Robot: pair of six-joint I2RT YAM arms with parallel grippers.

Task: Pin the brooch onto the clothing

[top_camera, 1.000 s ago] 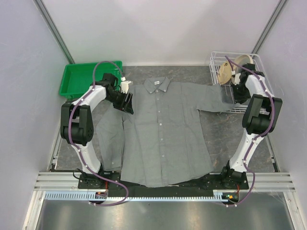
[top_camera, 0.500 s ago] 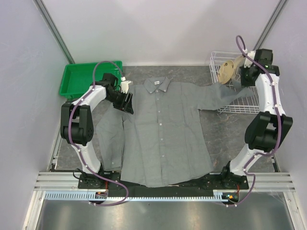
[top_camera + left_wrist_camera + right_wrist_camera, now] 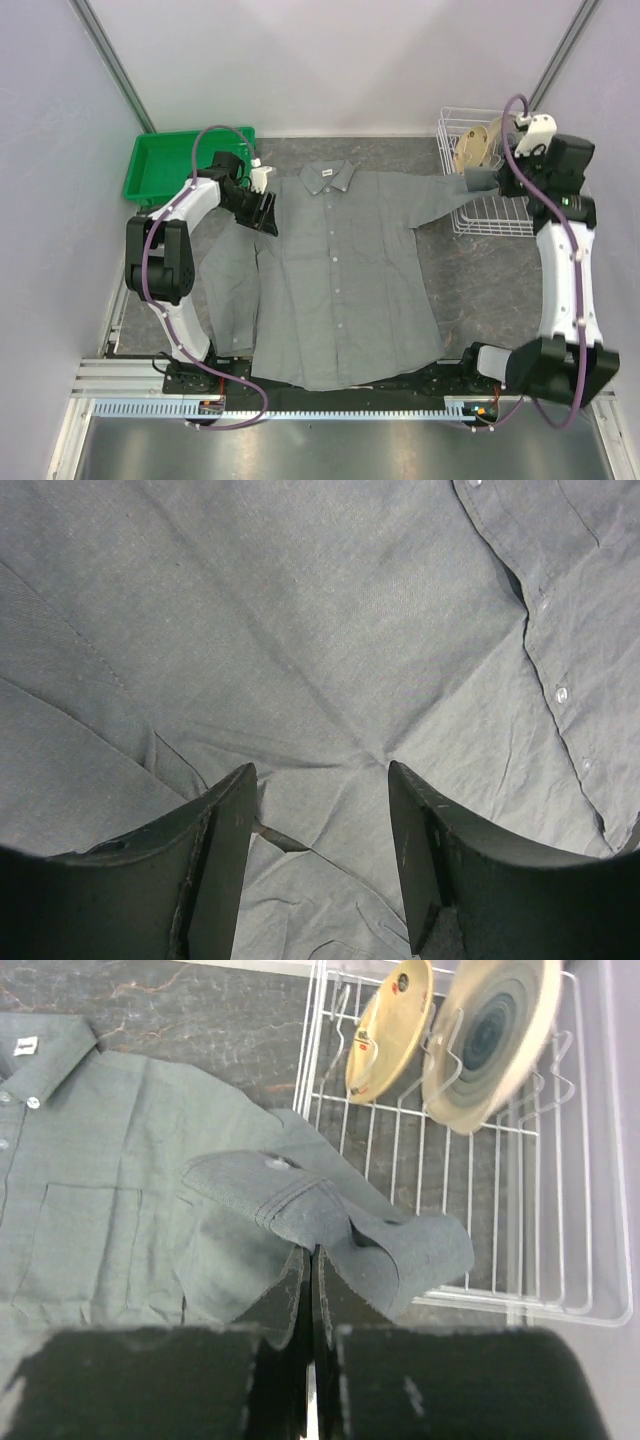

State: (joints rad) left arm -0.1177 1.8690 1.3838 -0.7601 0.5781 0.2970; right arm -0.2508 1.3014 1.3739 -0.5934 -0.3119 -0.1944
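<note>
Your right arm stretches up and outward, right gripper [image 3: 310, 1257] clamped on the grey shirt's [image 3: 340, 280] cuff [image 3: 300, 1205] beside the wire rack [image 3: 520, 1310]. Your left gripper [image 3: 320, 780] is angled down, jaws apart, over the shoulder fabric.

Right wrist view: nearer plate [image 3: 490, 1035] blurred, right gripper [image 3: 311, 1260] a dark smear, shirt [image 3: 100, 1190] cut by left edge; left wrist view: left gripper [image 3: 320, 770] cut off at bottom.

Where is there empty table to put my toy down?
The biggest bare patch of table is right of the shirt, below the wire rack and the sleeve held by the right gripper. A thinner strip runs behind the collar, between green bin and rack. The left side is crowded with sleeve and left arm.
</note>
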